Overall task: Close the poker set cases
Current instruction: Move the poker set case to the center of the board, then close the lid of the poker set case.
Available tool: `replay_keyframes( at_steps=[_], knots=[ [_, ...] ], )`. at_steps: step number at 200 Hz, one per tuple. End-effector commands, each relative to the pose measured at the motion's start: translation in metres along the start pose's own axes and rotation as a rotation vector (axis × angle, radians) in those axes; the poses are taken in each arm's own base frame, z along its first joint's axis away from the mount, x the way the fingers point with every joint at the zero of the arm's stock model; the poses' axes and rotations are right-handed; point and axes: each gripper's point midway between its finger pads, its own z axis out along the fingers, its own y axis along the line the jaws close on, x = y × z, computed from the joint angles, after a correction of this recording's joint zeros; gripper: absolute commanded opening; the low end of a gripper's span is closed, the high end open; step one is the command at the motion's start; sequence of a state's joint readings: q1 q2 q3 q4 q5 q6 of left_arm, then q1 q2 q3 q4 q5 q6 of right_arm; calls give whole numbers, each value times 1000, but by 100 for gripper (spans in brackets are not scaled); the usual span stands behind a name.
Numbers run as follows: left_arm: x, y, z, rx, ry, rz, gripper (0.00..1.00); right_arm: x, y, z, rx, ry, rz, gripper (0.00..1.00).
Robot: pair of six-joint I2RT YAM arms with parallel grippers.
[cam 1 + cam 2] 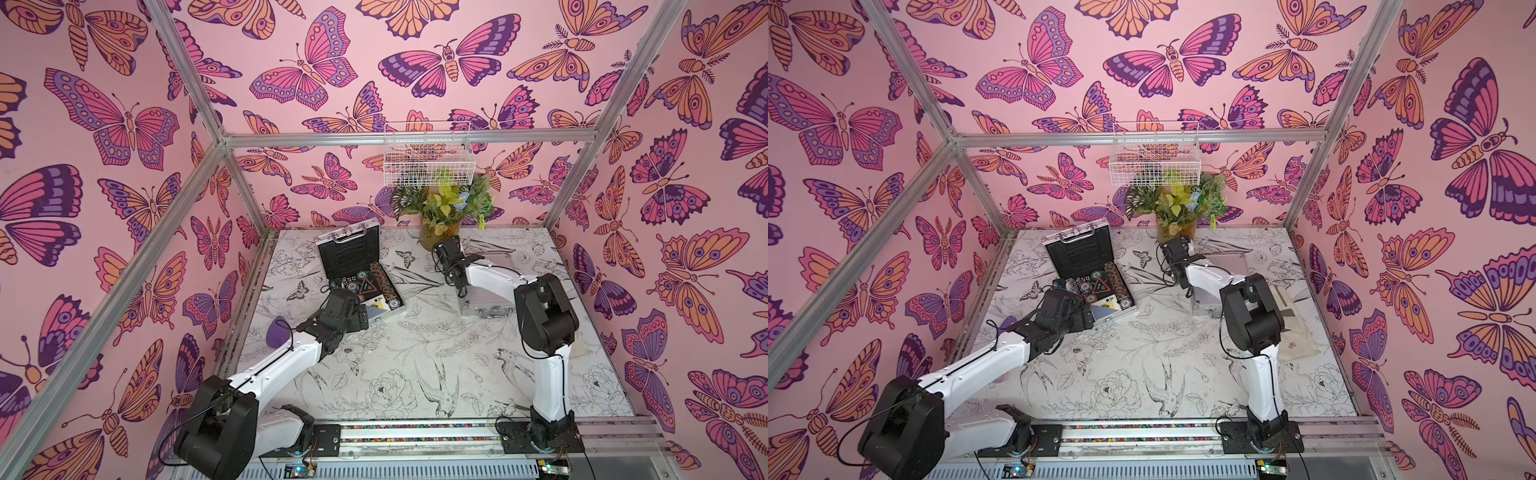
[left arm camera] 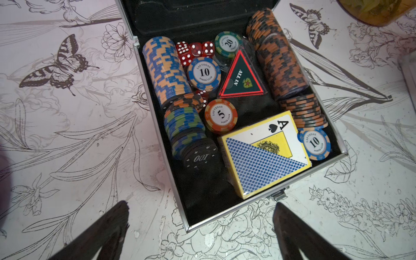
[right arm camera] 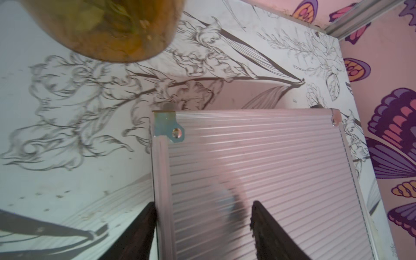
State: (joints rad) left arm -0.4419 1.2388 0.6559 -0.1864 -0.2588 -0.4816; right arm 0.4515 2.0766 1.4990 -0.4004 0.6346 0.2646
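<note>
You are looking at a square silver aluminium case (image 2: 202,191) lined in black, showing a blue-and-tan striped chip stack (image 2: 164,69), an orange-and-black striped chip stack (image 2: 276,60), red white-dotted dice (image 2: 195,50) and a blue-latticed yellow card deck (image 2: 263,157). The ribbed silver closed case (image 3: 258,157) is picking up pink tints on the white tabletop (image 3: 67,168) printed with black-line flowers.

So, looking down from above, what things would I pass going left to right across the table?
Small purple object → open poker case → potted plant → closed silver case.
</note>
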Motion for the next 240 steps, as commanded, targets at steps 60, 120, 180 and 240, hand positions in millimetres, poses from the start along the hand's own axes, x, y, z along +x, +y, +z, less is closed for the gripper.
replay_keyframes(
  at_steps=[60, 120, 180, 240],
  knots=[
    [9, 23, 4, -60, 8, -79, 100, -28, 63, -68, -288, -105, -156, 67],
    [9, 24, 3, -55, 9, -76, 100, -89, 136, -144, -807, -362, 26, 63],
    [10, 23, 4, -54, 17, -67, 100, -127, 176, -172, -1026, -494, 39, 60],
    [12, 20, 5, -37, 32, -51, 100, -148, 207, -180, -1084, -611, 30, 59]
  ],
)
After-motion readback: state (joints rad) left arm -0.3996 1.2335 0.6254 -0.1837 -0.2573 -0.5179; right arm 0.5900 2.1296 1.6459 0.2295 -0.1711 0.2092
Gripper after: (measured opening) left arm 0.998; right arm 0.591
